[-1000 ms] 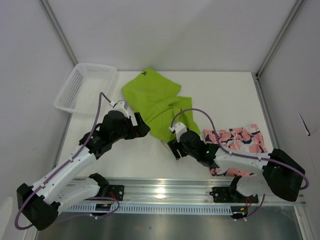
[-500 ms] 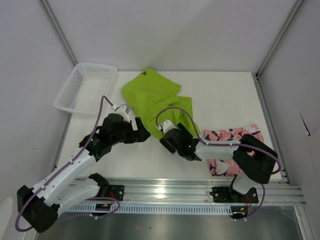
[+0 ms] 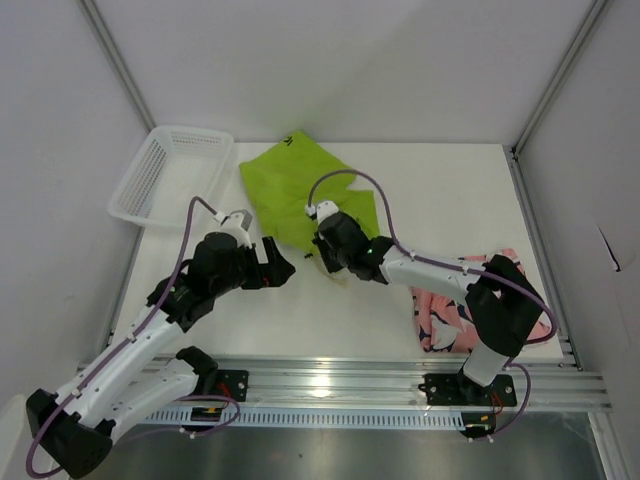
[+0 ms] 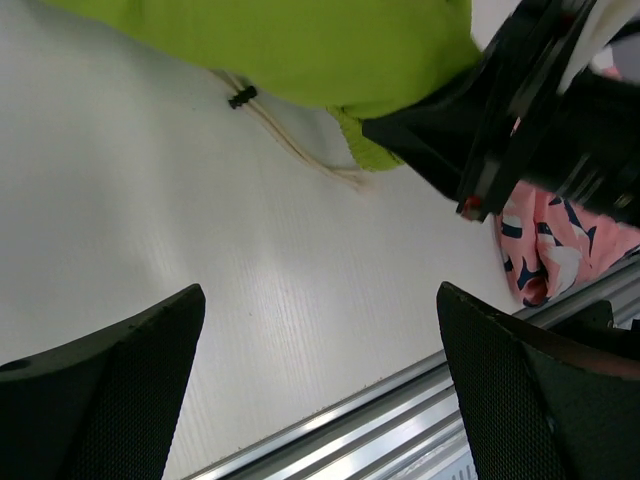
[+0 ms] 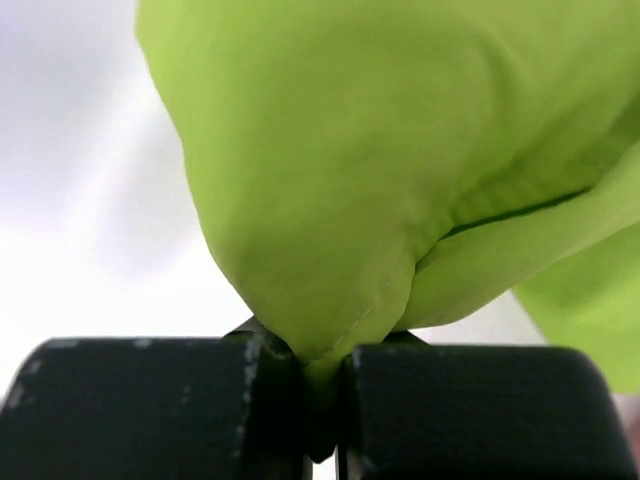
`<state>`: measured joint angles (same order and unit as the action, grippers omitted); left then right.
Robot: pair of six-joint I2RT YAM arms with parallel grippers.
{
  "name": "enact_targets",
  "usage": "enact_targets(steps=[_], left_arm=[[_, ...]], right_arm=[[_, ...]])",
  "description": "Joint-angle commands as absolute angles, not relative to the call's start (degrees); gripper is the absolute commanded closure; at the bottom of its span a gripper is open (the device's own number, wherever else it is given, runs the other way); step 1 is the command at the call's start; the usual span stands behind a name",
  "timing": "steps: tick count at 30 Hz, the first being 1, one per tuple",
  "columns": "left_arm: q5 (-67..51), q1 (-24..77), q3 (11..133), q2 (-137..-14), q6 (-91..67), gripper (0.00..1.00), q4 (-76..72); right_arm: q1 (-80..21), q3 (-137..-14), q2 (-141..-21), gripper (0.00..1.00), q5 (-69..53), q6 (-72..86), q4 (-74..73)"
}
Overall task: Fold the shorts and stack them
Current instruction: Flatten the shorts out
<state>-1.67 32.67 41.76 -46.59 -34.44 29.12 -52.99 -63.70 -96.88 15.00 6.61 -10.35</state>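
- At the far middle of the surface point(image 3: 450, 190) lie the lime green shorts point(image 3: 288, 188), rumpled. They are just right of the white mesh basket point(image 3: 190, 131), with a small dark logo point(image 3: 289, 146) at the far edge.
- The right end effector point(image 5: 320, 375) is pressed together on a near corner of the green pair. Its wrist view shows a seamed edge nipped between the two pads, with cloth bulging above the pinch. That corner looks lifted off the surface.
- The left end effector point(image 3: 277, 262) is spread wide and holds nothing. It hangs high over bare surface, just left of the pinched corner.
- The left wrist view shows a pale drawstring point(image 4: 300, 150) trailing out from under the green cloth onto the surface.
- The pink printed shorts point(image 3: 437, 322) sit at the near right edge, partly hidden under the right arm and well apart from the green pair. They look bunched; I cannot tell whether they are folded.
- Step in hand, as I read it: early in folding the green pair. One corner is gripped and the cloth is not yet flat. Nothing is stacked.
- Next move calls for the open left end effector to take a second corner or hem beside the first, so that both can draw the cloth taut and lay it flat.
- Risks: dragging on a single pinch would likely bunch this thin fabric, and the loose drawstring could snag or get folded in.
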Motion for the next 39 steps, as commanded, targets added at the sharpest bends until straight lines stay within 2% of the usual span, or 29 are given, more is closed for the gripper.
enact_targets(steps=[1, 6, 11, 17, 24, 37, 39], left_arm=[[-0.26, 32.08, 40.43, -43.77, -32.96, 0.01, 28.31], [-1.67, 33.04, 35.86, -39.82, -33.57, 0.01, 20.75], [8.6, 38.83, 34.01, -40.33, -32.08, 0.02, 18.2], [19.75, 43.68, 34.63, -42.36, -30.68, 0.02, 15.47], [25.31, 43.77, 35.42, -43.42, -26.72, 0.02, 11.95], [16.61, 44.03, 36.82, -48.25, -16.17, 0.06, 3.25], [17.31, 44.03, 37.61, -49.91, -15.65, 0.11, 3.86]], right_arm=[[-48.61, -73.11, -93.78, 1.0, -1.64, 22.21, -14.23], [-44.22, -83.22, -97.64, 1.0, -12.54, 38.13, -21.01], [-42.27, -81.65, -97.21, 1.0, -21.78, 49.99, -11.52], [-43.33, -82.26, -96.42, 1.0, -19.52, 59.32, -11.6], [-44.03, -81.83, -94.31, 1.0, -16.96, 63.46, -13.09], [-44.21, -82.79, -95.71, 1.0, -15.11, 64.6, -16.87], [-44.38, -82.79, -96.06, 1.0, -15.12, 64.69, -16.7]])
